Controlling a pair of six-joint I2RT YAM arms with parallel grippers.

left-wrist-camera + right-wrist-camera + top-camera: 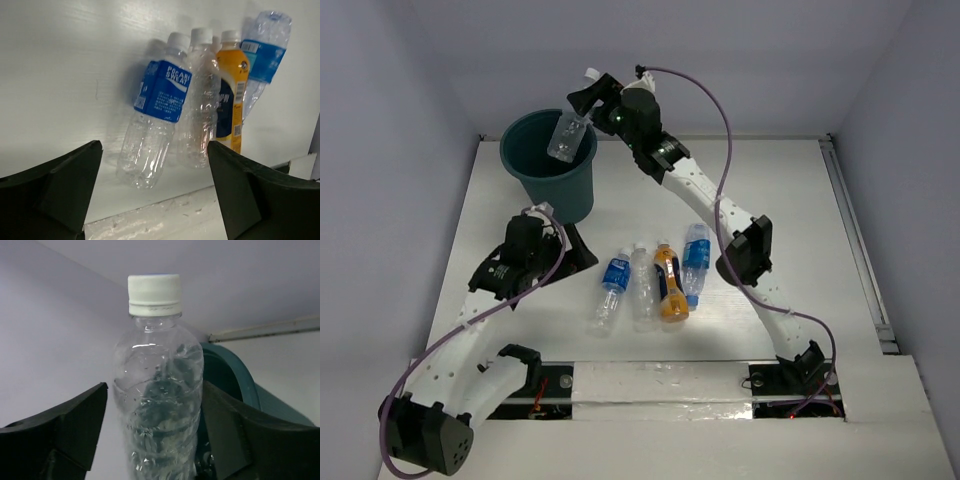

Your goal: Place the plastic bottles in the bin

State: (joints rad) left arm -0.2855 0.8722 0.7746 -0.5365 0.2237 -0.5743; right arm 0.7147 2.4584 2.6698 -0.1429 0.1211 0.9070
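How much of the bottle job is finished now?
Done: nothing I can confirm; inside the bin is dark. In hand: the right claw holds a clear bottle over the bin. To do: four bottles lie on the table; the left claw is open, facing them.

the white table (pixel 800 200) carries a dark teal bin (pixel 565 195) standing near its far left corner. around the middle, four bottles lie side by side, the first three with caps toward the far edge: blue-labelled bottle (pixel 610 292), clear bottle (pixel 642 285), orange bottle (pixel 669 283), second blue-labelled bottle (pixel 695 262).

2 clear bottles (pixel 566 137) (pixel 642 285), 2 blue-label bottles (pixel 611 290) (pixel 695 262), 1 orange bottle (pixel 670 285), 1 bin (pixel 565 195).
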